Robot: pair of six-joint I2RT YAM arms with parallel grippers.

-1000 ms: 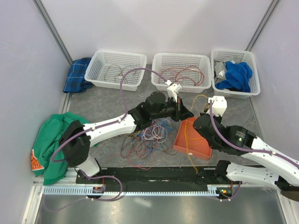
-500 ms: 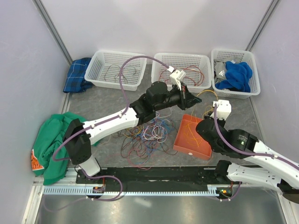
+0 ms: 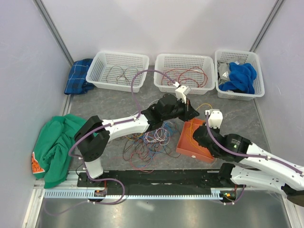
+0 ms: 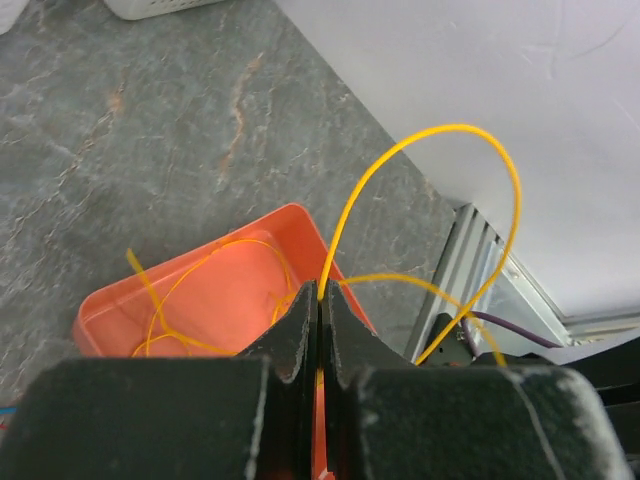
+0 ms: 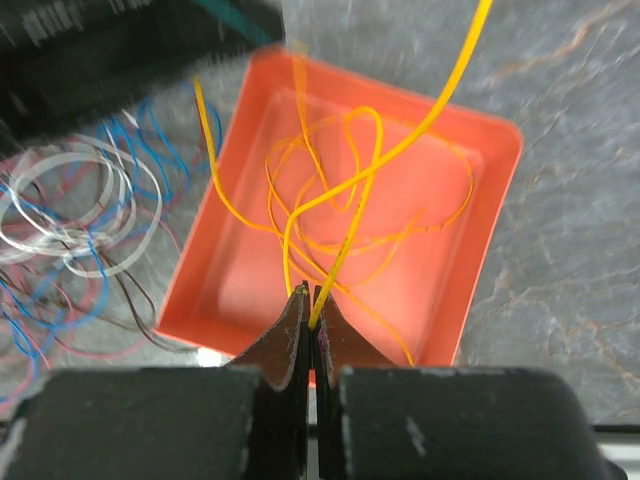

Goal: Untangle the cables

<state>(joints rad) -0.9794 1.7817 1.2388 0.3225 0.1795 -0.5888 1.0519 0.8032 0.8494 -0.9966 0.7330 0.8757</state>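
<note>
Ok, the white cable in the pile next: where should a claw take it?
Likely the white cable at one arc of its coiled loops, coming straight down from above: the loops lie flat, seemingly on top of the blue and brown wires beside the orange tray.

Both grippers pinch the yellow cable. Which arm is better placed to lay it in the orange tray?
Probably right: the right gripper hangs over the orange tray's floor, where the yellow cable coils. The left gripper pinches it near the tray's rim.

Bright even light, soft shadows, right-wrist view's cables (image 5: 80,225) blurred
</note>
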